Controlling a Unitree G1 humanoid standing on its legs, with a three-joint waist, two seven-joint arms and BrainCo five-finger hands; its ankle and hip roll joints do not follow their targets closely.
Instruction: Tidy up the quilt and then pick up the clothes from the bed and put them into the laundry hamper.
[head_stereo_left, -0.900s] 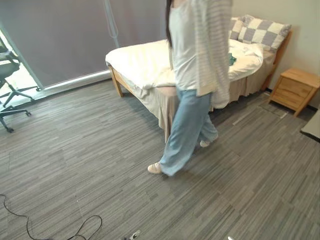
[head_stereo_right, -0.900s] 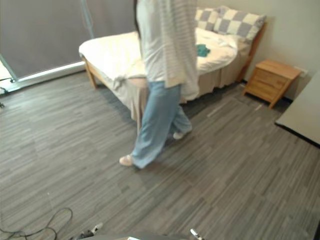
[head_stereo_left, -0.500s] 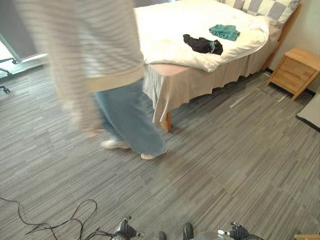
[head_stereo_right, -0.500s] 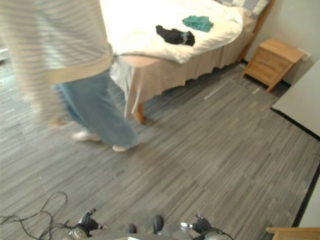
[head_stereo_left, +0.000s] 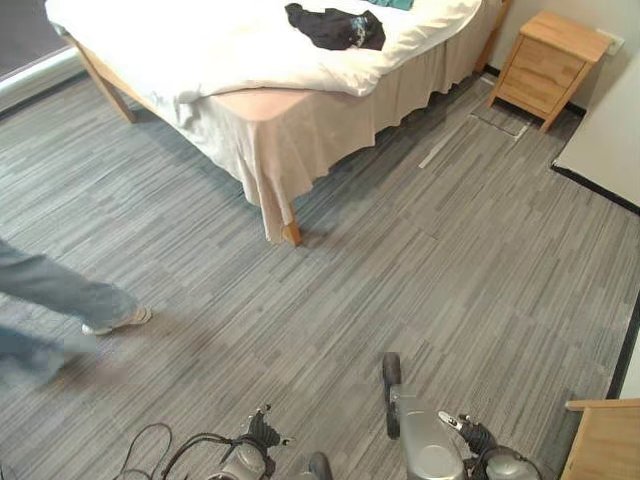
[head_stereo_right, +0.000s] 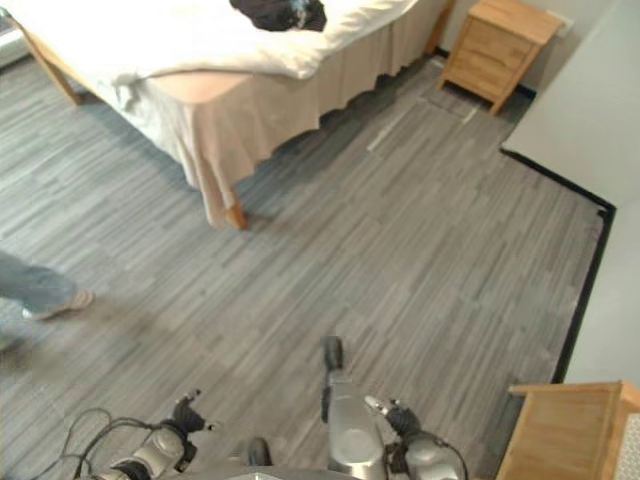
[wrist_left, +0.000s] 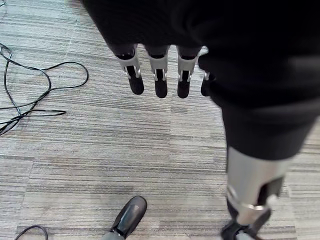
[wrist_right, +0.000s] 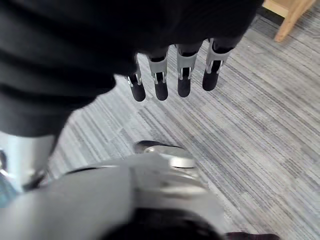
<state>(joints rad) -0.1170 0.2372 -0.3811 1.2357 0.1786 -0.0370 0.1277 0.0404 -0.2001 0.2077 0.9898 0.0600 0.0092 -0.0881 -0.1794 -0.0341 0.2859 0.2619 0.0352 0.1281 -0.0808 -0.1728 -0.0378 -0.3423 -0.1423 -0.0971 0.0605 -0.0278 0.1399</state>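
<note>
The bed (head_stereo_left: 290, 150) stands ahead on its wooden legs, with a beige skirt hanging to the floor. A white quilt (head_stereo_left: 200, 45) lies rumpled over it, and at the near corner a strip of pinkish sheet (head_stereo_left: 265, 103) shows bare. On the quilt rests a black garment (head_stereo_left: 335, 27), with the edge of a teal one (head_stereo_left: 392, 3) just beyond it. My left hand (wrist_left: 159, 75) hangs over the grey floor, fingers straight and empty. My right hand (wrist_right: 161, 80) hangs the same way, open, holding nothing.
A wooden nightstand (head_stereo_left: 548, 55) stands at the far side of the bed. A pale panel with a dark edge (head_stereo_left: 610, 140) runs along the right. A wooden piece of furniture (head_stereo_right: 565, 430) is close at my lower right. A person's leg and shoe (head_stereo_left: 115, 318) show at the left.
The camera has swung downward, so the bed now sits at the top of the view. The person has walked from in front of the bed off to the left edge.
</note>
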